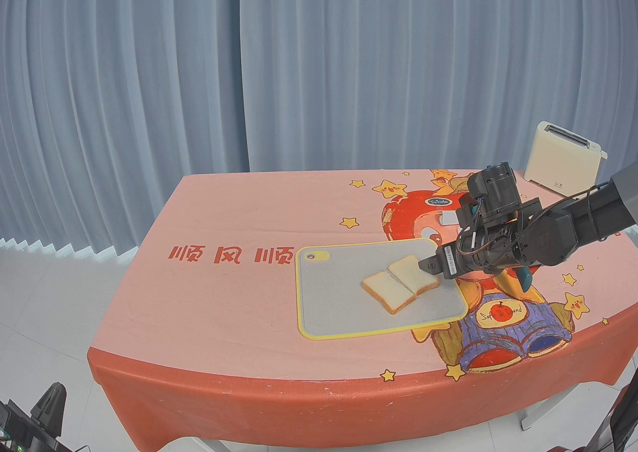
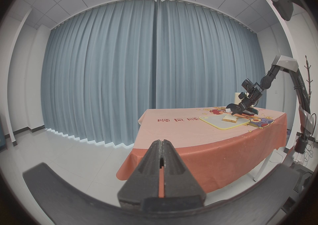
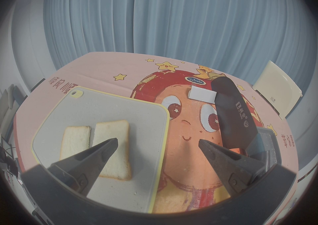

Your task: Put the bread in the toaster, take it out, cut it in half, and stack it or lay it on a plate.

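Two halves of a cut bread slice (image 1: 389, 291) (image 1: 413, 272) lie side by side on a grey cutting board with a yellow rim (image 1: 339, 314). My right gripper (image 1: 428, 266) hovers low at the board's right edge, open and holding nothing. In the right wrist view one fingertip (image 3: 107, 148) is over the nearer half (image 3: 112, 129), and the other fingertip (image 3: 207, 148) is over the tablecloth beside the board (image 3: 99, 110). The other half (image 3: 75, 139) lies just to the left. My left gripper (image 2: 161, 161) is shut, low and well away from the table.
A black-bladed knife (image 3: 233, 114) with a teal handle (image 1: 525, 278) lies on the cloth right of the board, under my right arm. A small white rectangle (image 3: 202, 94) sits beside its blade. The cream toaster (image 1: 565, 157) stands at the far right corner.
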`<state>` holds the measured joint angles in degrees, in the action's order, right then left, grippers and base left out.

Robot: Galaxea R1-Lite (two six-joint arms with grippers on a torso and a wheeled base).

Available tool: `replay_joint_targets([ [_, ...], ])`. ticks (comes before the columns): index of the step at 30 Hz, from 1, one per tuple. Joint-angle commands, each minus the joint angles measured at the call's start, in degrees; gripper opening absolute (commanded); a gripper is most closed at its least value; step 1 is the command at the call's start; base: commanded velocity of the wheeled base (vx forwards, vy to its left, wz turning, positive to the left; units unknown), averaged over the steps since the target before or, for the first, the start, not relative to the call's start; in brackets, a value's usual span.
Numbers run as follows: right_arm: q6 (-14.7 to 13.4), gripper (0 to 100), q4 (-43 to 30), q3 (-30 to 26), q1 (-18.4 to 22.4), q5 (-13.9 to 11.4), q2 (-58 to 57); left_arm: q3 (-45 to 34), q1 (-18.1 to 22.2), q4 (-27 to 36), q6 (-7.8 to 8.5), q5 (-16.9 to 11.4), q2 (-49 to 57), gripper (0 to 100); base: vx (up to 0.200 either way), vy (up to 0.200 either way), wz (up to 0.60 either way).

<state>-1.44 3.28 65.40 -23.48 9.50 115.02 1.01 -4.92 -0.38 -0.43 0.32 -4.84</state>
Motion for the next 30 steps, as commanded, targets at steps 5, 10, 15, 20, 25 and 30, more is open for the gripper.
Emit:
replay_joint_targets([
  [5,0.03,100,-0.03,0.43,-0.25,0.61,1.88,-1.01,0.0,0.03,-0.01,0.03,-0.08,0,0.0,0.0,0.0],
  [10,0.3,100,-0.03,0.52,-0.34,0.87,1.96,-1.01,0.0,0.03,-0.01,0.03,-0.08,0,0.0,0.0,0.0],
  [15,0.3,100,-0.03,0.43,-0.52,0.87,1.88,-1.01,0.09,0.03,-0.01,0.03,-0.08,0,0.0,0.0,0.0],
  [20,0.38,100,-0.12,-0.45,-0.6,1.84,1.88,-1.01,0.0,-0.06,-0.01,0.03,-0.08,0,0.0,0.0,0.0],
  [25,0.38,0,-0.64,-0.8,-0.69,2.02,1.88,-1.01,0.0,0.03,-0.01,0.03,-0.08,0,0.0,0.0,0.0],
  [30,0.12,0,-3.98,-1.51,-1.13,2.02,1.09,-1.01,0.09,0.03,-0.01,0.03,-0.08,0,0.0,0.0,0.0],
])
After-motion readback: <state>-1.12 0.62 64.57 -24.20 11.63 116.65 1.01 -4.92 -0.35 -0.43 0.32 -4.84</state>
